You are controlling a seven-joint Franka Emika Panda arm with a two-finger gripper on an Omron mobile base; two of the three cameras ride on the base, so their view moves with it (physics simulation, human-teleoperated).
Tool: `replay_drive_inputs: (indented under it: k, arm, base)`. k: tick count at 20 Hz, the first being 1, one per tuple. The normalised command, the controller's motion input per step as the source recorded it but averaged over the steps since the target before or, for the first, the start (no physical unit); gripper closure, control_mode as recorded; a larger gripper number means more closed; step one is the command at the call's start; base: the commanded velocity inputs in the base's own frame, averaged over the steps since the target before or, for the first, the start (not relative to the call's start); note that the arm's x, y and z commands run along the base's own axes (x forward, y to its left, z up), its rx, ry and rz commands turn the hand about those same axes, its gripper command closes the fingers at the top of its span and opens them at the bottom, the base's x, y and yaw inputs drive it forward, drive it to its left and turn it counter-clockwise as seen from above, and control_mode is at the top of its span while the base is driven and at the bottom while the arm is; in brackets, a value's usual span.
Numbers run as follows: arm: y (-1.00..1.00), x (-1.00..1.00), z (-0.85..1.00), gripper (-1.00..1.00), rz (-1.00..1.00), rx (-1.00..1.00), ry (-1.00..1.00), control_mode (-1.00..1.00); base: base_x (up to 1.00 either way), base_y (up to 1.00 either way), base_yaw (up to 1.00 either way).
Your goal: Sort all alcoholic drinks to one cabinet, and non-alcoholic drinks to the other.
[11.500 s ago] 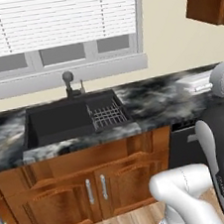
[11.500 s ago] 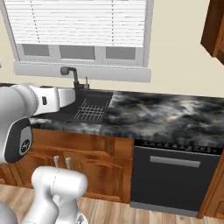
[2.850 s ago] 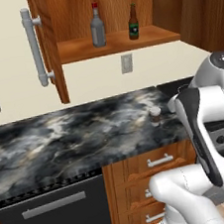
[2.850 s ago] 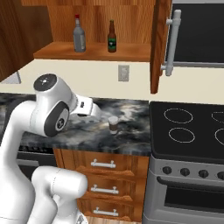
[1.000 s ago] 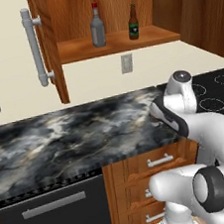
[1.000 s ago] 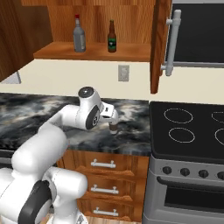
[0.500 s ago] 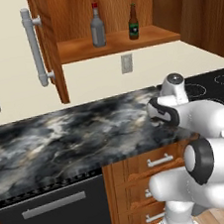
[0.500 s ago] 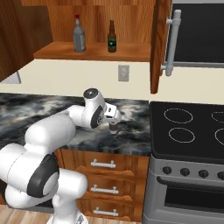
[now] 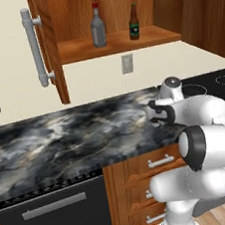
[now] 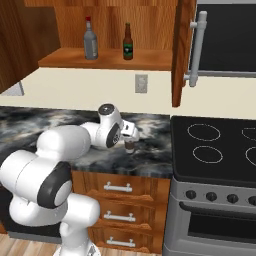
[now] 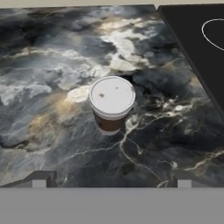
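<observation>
The arm has swung down toward the brown cup (image 11: 112, 104) over the last second; the gripper (image 10: 131, 135) now hangs above the counter, just short of the cup, jaws wide and empty. The cup stands upright on the bench (image 11: 52, 78), just beside the stovetop (image 11: 197, 48). Both bottles (image 9: 98, 27) already sit on the cabinet shelf (image 9: 115, 43) above the cup, so the cup appears to be the next pick.

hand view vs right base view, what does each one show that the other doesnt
Hand view alone: the pale round lid of the short dark brown cup seen from above, with the open tool's two tips apart below it.

Right base view alone: the grey glass bottle with a red cap and the slim dark brown beer bottle with a green label upright on the reddish-brown wall cabinet's shelf.

Both: the cup, the dark marbled counter, the black stovetop.
</observation>
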Motion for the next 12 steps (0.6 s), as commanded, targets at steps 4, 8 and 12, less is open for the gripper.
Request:
replay_drive_inputs:
  k: [4,8,12]
  arm:
    - [-0.04,0.14,-0.12,-1.0,0.0,0.0,0.0,-1.0]
    - [-0.06,0.14,-0.11,-1.0,0.0,0.0,0.0,-1.0]
    - [-0.04,0.15,-0.09,-1.0,0.0,0.0,0.0,-1.0]
  base:
    - [0.0,0.0,0.0]
    - [0.0,0.0,0.0]
    - [0.0,0.0,0.0]
